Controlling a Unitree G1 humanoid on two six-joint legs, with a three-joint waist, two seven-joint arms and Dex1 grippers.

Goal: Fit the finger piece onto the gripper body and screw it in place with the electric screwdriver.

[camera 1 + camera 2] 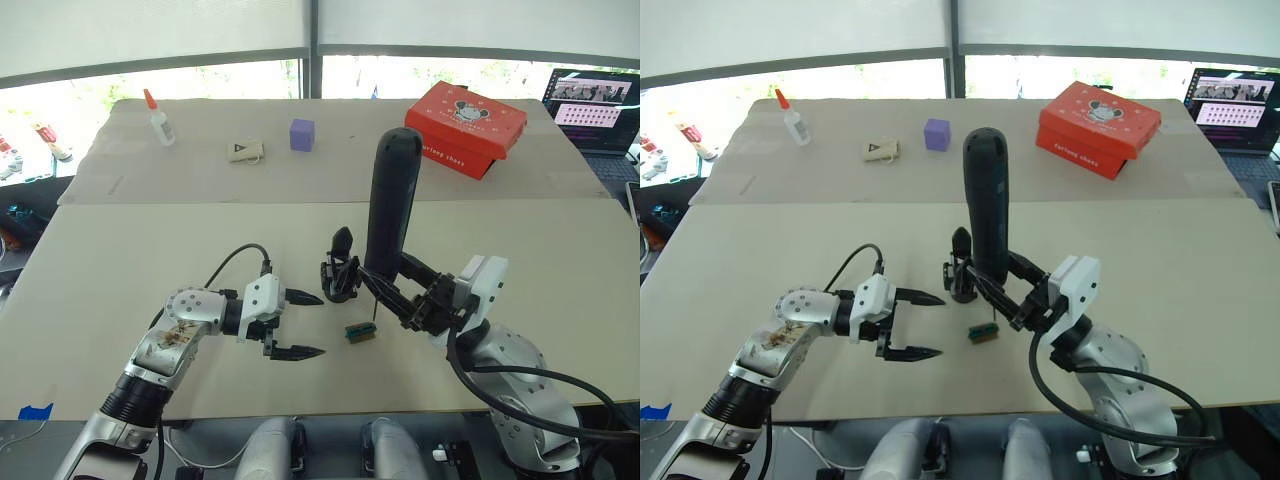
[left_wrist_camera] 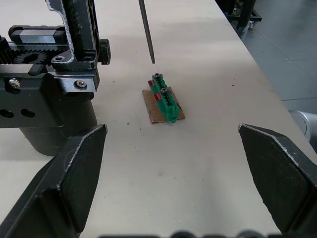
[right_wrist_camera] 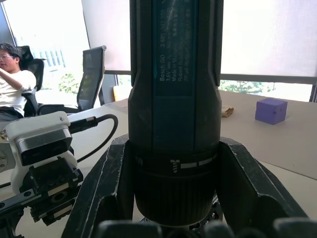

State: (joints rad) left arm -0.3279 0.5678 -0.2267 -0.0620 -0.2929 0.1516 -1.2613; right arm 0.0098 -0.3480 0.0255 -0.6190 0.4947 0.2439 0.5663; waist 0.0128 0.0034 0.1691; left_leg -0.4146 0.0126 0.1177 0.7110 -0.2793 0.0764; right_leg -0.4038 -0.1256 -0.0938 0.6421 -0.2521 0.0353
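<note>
Right gripper point(image 1: 405, 290) around electric screwdriver point(image 1: 392, 205)

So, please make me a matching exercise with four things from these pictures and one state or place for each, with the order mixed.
Things:
1. electric screwdriver
2. left gripper
3. green-and-brown block
4. purple cube

States or places:
A. lying on the table below the screwdriver bit
B. open, holding nothing
C. on the far cardboard sheet
D. held upright in the right gripper

Pairs: 1-D, 2-B, 3-A, 4-C
</note>
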